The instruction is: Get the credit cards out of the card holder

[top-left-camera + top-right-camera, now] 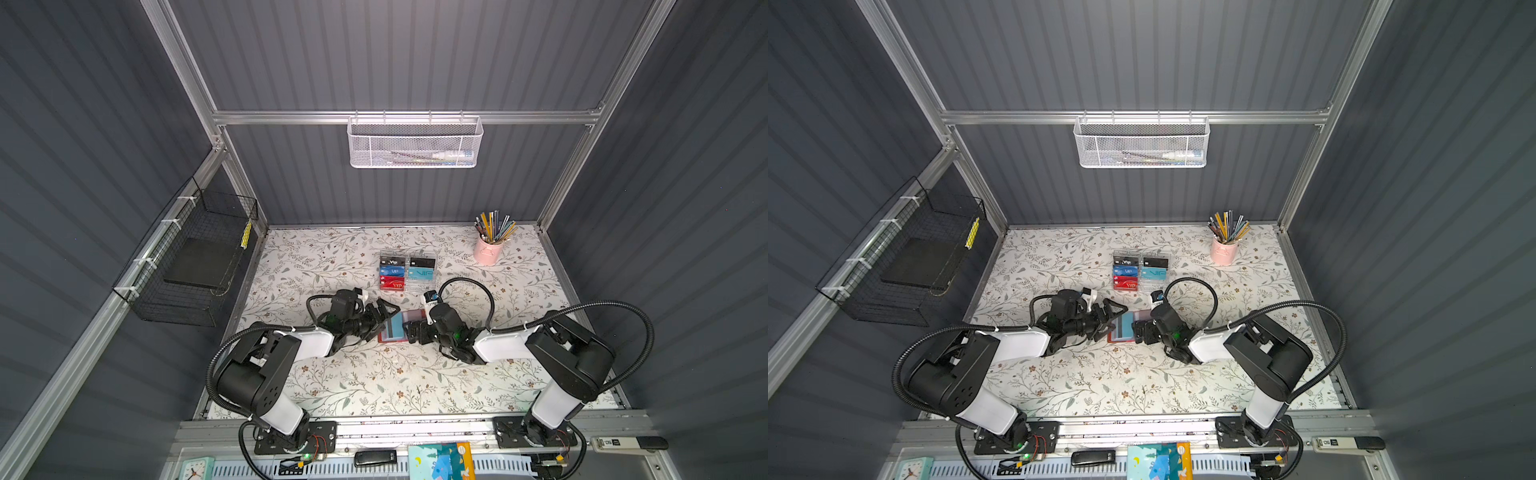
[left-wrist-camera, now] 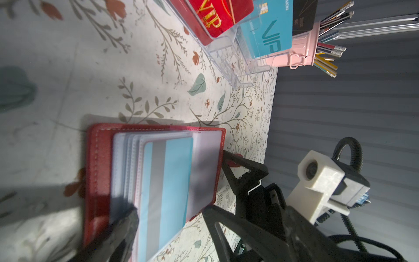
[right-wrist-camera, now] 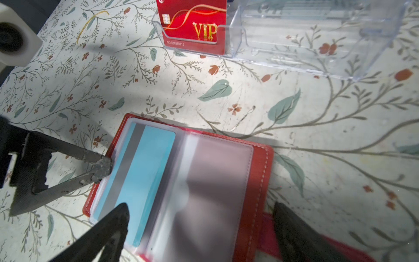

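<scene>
As both arms lean in over the middle of the floral table (image 1: pixel 374 374), here's the count: one card holder (image 3: pixel 260 177), two grippers, and just one credit card (image 3: pixel 145 172) on show in the holder. The card holder lies open and flat, right between the two grippers and just in front of the clear acrylic rack (image 1: pixel 420 287). It has a red stitched cover with a fan of clear sleeves (image 2: pixel 127 158) bound inside, too bunched to count. A pink-red strap tab (image 3: pixel 269 226) pokes out on the right arm's side. The credit card sits in the top sleeve of the page nearer the left arm: light blue, back side up, one grey stripe running along its length.

Left gripper (image 1: pixel 384 322): jaws spread wide, holding nothing, one fingertip (image 3: pixel 103 166) over the outer edge of the card's page. Right gripper (image 3: pixel 199 213): also wide open and holding nothing, straddling the card holder. One finger is over the card, the other out past the strap side. Whether either finger touches the sleeves, I can't tell.

Behind them, the rack carries five VIP cards (image 1: pixel 392 272): black, dark blue and red in one column, black and teal in the other. One pink cup (image 1: pixel 487 252) of pencils stands near the far right corner.
</scene>
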`<state>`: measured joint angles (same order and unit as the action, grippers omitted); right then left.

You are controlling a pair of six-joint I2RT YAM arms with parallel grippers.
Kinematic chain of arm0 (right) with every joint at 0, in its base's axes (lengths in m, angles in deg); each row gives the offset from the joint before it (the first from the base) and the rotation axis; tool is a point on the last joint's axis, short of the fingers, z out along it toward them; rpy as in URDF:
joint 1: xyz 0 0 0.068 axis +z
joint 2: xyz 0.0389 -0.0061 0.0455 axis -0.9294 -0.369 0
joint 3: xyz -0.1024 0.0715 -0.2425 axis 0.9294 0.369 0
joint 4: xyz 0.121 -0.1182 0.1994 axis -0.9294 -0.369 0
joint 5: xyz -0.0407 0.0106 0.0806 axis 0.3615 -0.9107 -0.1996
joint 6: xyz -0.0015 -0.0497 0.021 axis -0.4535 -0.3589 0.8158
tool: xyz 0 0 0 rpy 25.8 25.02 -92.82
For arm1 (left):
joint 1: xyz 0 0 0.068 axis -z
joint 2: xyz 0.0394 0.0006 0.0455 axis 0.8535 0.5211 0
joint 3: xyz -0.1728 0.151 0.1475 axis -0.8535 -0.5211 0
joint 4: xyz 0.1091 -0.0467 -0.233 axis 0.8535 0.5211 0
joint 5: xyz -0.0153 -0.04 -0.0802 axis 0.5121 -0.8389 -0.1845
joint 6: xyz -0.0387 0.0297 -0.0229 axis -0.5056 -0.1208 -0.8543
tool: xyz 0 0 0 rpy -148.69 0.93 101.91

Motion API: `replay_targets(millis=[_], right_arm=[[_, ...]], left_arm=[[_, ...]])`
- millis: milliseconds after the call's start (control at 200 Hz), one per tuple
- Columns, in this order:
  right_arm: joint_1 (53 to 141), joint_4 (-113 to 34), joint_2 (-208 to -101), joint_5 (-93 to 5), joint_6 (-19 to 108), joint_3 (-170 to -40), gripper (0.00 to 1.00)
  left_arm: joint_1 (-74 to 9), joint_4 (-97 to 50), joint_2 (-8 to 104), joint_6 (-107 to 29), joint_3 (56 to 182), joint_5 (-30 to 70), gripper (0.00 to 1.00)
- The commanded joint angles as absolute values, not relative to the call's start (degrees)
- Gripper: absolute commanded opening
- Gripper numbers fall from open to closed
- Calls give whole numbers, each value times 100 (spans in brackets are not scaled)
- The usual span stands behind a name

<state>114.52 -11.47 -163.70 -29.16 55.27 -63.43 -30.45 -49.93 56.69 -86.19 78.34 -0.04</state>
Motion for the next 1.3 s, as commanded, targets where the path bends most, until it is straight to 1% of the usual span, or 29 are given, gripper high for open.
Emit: replay_targets(millis=[0, 455, 840, 965, 1041, 1126, 1181, 1211, 1296], right_arm=[[11475, -1445, -16491, -3117, 5668, -6217, 99], [11475, -1269, -16339, -3207, 5695, -6011, 99], [11306, -727, -15341, -3685, 5855, -5396, 99], [11092, -224, -15077, -4128, 6107, -5129, 99], [10958, 90, -15167, -4555, 6266, -5098, 99], [10921, 820, -15420, -4992, 6443, -5021, 99], [10910, 1318, -15677, -5229, 6583, -4981, 99], [10900, 1540, -15842, -5549, 6656, -4996, 98], [10896, 2066, -16320, -5750, 6861, -5033, 98]], left_arm=[[-2990, -5065, 5795, -8656, 7889, -6, 100], [-2986, -5207, 5944, -8674, 7748, 67, 100], [-2986, -5460, 6093, -8736, 7521, 89, 100], [-2986, -5567, 6138, -8770, 7444, 81, 100], [-2986, -5588, 6151, -8773, 7410, 81, 100], [-2986, -5629, 6165, -8789, 7391, 73, 100], [-2990, -5645, 6165, -8806, 7380, 72, 100], [-2988, -5649, 6170, -8806, 7367, 72, 100], [-2986, -5684, 6182, -8818, 7357, 57, 100]])
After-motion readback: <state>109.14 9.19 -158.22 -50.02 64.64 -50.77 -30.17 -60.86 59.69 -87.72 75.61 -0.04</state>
